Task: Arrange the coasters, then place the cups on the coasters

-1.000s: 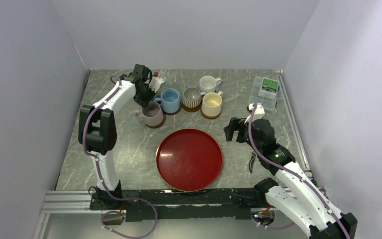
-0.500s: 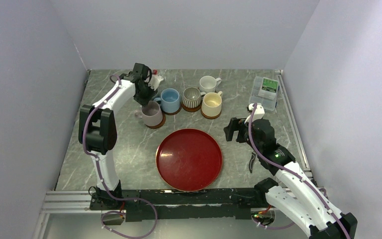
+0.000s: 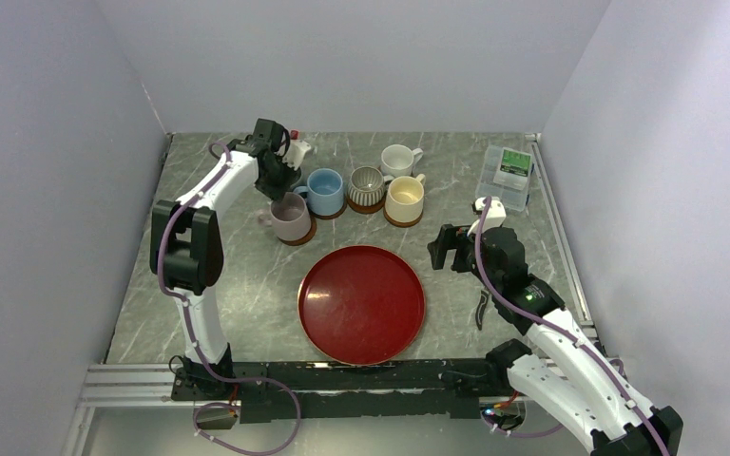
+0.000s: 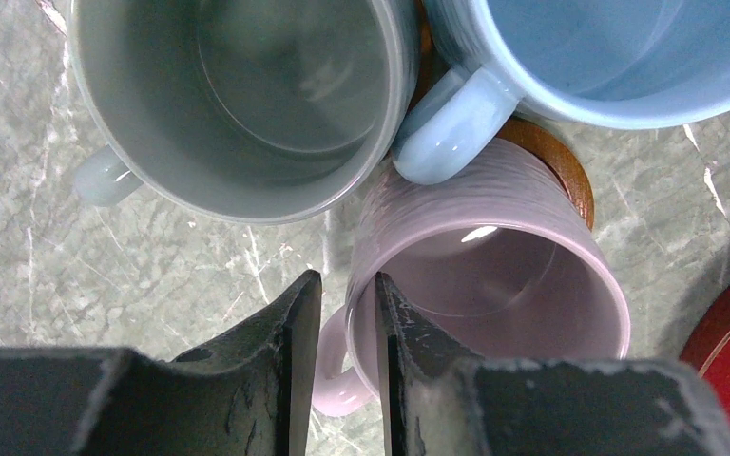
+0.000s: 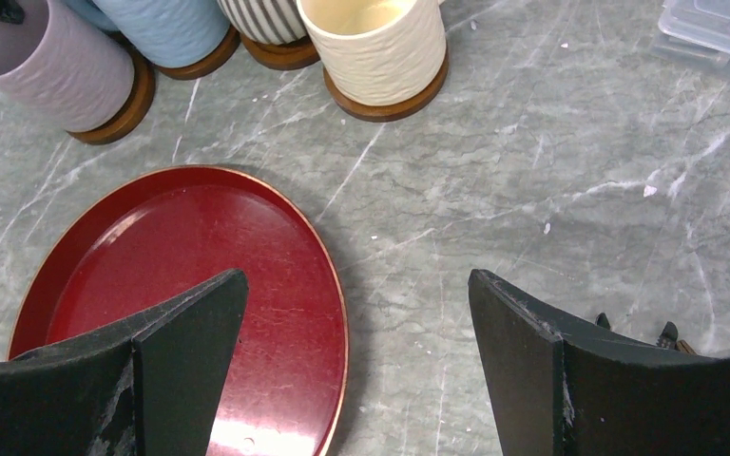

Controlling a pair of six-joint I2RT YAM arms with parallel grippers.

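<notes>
Lilac ribbed ceramic mug point(image 4: 494, 275) stands upright on a reddish-brown round coaster point(image 4: 570, 176), at the left end of the mug row on the grey marbled surface point(image 4: 152, 275). Your left gripper point(image 4: 347, 285) sits astride its rim beside the handle, one finger inside the bowl and one outside, jaws only narrowly parted. You cannot tell from the wrist view whether the pads press the wall or have let go.

Risk 1: lifting out before the jaws clear the wall. The inner finger would likely catch the rim and tip the mug or drag it off its coaster.

Risk 2: crowding. The light blue ceramic mug point(image 4: 618, 57) has its handle touching, or all but touching, the lilac wall. The grey-green ceramic mug point(image 4: 238, 104) stands just beside it. A sideways exit would probably nudge one of these neighbours. Opening wider may press the outer finger against the lilac handle and twist the mug. A straight vertical withdrawal looks safest.

Note: no coaster shows under the grey-green mug from here, so check that.

Your right gripper point(image 5: 356, 280) hangs wide open and empty over the edge of the glossy red round tray point(image 5: 181, 256), well apart from the mugs. Risk there is low.
</notes>
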